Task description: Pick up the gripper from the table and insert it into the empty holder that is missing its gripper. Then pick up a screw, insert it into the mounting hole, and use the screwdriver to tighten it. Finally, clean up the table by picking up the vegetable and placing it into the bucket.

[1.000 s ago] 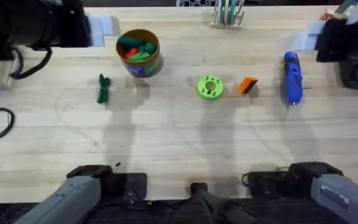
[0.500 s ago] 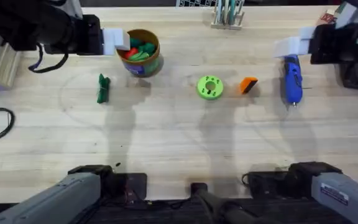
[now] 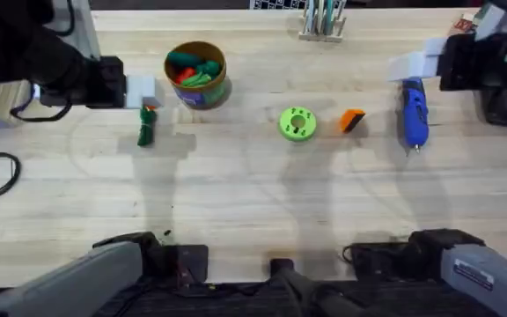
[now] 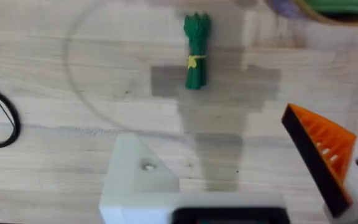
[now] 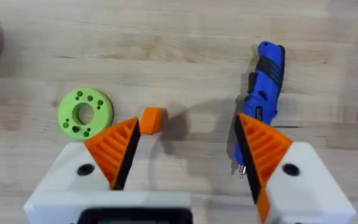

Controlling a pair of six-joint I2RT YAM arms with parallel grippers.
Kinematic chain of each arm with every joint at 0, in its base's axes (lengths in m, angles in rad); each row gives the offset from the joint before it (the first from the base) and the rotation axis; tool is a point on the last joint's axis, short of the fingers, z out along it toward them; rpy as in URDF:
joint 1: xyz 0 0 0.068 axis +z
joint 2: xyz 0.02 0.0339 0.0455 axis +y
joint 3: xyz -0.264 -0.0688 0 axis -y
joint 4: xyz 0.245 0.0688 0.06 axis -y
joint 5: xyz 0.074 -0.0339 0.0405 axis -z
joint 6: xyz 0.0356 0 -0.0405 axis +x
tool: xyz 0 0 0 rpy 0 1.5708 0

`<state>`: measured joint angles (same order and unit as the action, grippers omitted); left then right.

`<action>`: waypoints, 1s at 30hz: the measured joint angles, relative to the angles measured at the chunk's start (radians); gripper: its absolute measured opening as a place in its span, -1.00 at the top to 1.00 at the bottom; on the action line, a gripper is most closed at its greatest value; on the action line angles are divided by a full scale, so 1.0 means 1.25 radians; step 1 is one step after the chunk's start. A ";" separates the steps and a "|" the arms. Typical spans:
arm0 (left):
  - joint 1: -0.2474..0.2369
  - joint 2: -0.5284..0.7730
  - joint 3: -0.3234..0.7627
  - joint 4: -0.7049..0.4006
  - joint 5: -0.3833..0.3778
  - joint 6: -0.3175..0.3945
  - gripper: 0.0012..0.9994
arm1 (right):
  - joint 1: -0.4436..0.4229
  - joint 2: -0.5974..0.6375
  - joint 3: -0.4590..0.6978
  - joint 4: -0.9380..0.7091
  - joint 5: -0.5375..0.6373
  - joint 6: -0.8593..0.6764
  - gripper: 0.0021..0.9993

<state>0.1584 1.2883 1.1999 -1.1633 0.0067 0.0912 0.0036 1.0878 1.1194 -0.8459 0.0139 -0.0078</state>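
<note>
One vegetable (image 4: 196, 51), one screwdriver (image 5: 263, 93), one loose gripper (image 3: 352, 121) on the desk (image 3: 253, 202). Both end effectors, left (image 4: 229, 180) and right (image 5: 188, 155), seem spread, holding nothing.

The left gripper (image 3: 141, 91) hangs directly above the vegetable (image 3: 146, 128), with the bucket (image 3: 197, 74) just beside it toward table centre. The right gripper (image 3: 412, 63) sits above the screwdriver (image 3: 413, 109)'s far end. The loose gripper (image 3: 352, 121) lies between the screwdriver and the disc (image 3: 297, 123), touching neither.
</note>
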 joint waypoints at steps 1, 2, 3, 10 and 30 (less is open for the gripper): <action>0.003 0.015 0.000 0.000 0.000 0.006 -0.97 | 0.000 0.000 0.000 0.000 0.000 0.000 -0.87; 0.003 0.032 0.000 0.004 0.000 0.009 -0.97 | 0.000 0.000 0.000 0.000 0.000 0.000 -0.87; 0.003 0.052 0.000 0.012 0.000 0.012 -0.97 | 0.000 0.000 0.000 0.000 0.000 0.000 -0.87; 0.003 0.209 0.000 0.066 0.002 0.023 -0.98 | 0.000 0.000 0.000 -0.001 0.000 0.000 -0.87; 0.026 0.373 -0.063 0.223 0.009 0.079 -0.98 | 0.000 0.000 0.000 -0.001 0.000 0.000 -0.87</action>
<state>0.1910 1.7550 1.1212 -0.8850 0.0182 0.1900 0.0036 1.0878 1.1194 -0.8467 0.0139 -0.0078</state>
